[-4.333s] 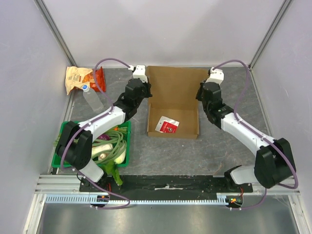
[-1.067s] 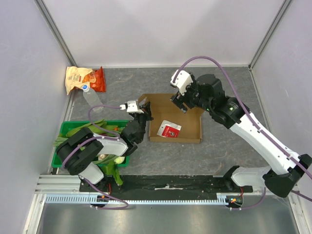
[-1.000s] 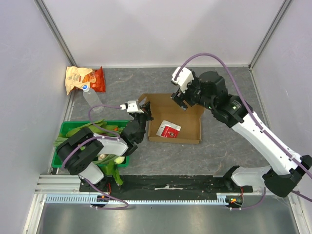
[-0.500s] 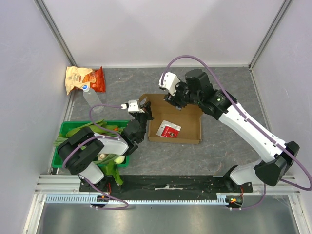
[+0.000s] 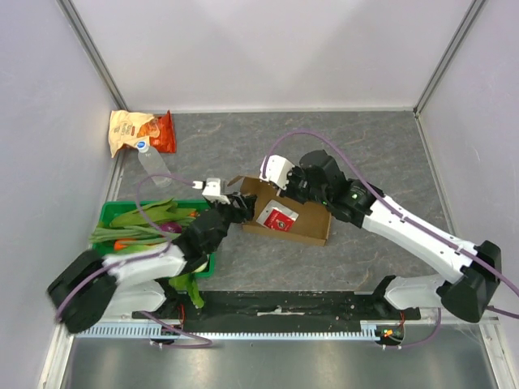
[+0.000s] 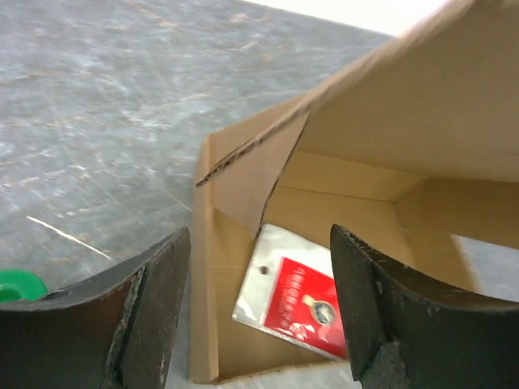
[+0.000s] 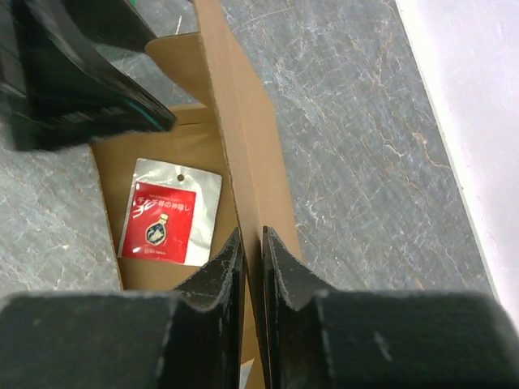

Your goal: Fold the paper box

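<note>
The paper box (image 5: 312,223) lies open and slightly turned on the grey table, brown and unprinted, with a red-and-white packet (image 5: 277,219) on its floor. My right gripper (image 5: 285,185) reaches down over the box's far side. In the right wrist view the right gripper (image 7: 252,235) is shut on an upright cardboard flap (image 7: 243,154), one finger on each face. My left gripper (image 5: 240,204) hovers at the box's left corner, open and holding nothing. In the left wrist view the left gripper (image 6: 259,235) frames the packet (image 6: 296,296), under a raised flap (image 6: 405,105).
A green crate (image 5: 108,212) full of vegetables sits at the left, partly under my left arm. An orange-and-tan snack bag (image 5: 134,132) and a clear bottle (image 5: 152,162) lie in the far left corner. Pale walls close in the table.
My left gripper opened and let go of the box's left flap. My right gripper swung to the left and toward the front, still shut on the box's raised flap. The box shifted and turned slightly.
</note>
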Controlling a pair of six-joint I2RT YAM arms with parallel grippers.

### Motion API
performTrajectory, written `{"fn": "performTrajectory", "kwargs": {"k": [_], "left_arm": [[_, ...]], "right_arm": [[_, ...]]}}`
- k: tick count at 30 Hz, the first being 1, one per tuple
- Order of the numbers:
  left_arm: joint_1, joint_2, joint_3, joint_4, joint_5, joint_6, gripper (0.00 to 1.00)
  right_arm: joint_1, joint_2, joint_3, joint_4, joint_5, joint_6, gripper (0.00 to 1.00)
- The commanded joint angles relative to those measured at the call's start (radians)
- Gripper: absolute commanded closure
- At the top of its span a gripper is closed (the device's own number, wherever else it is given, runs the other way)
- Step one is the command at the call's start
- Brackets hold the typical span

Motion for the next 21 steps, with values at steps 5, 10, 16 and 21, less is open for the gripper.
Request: {"fn": "performTrajectory", "kwargs": {"k": [5, 10, 16, 21], "left_arm": [[-0.002, -0.964, -0.044, -0.818, 0.611, -0.159, 0.28], [-0.002, -1.027, 0.192, -1.135, 0.760, -0.123, 0.36], [0.003, -0.576, 0.413, -1.014, 0.718, -0.131, 0.37], [0.072, -0.164, 0.478, -0.842, 0.750, -0.128, 0.39]], "right_arm": [[0.086, -0.091, -0.146, 0.095, 0.125, 0.088, 0.66], [0.119, -0.088, -0.252, 0.109, 0.108, 0.252, 0.58], [0.124, -0.140, -0.473, 0.239, 0.019, 0.678, 0.30], [0.118, -0.203, -0.577, 0.258, -0.039, 0.990, 0.19]]}}
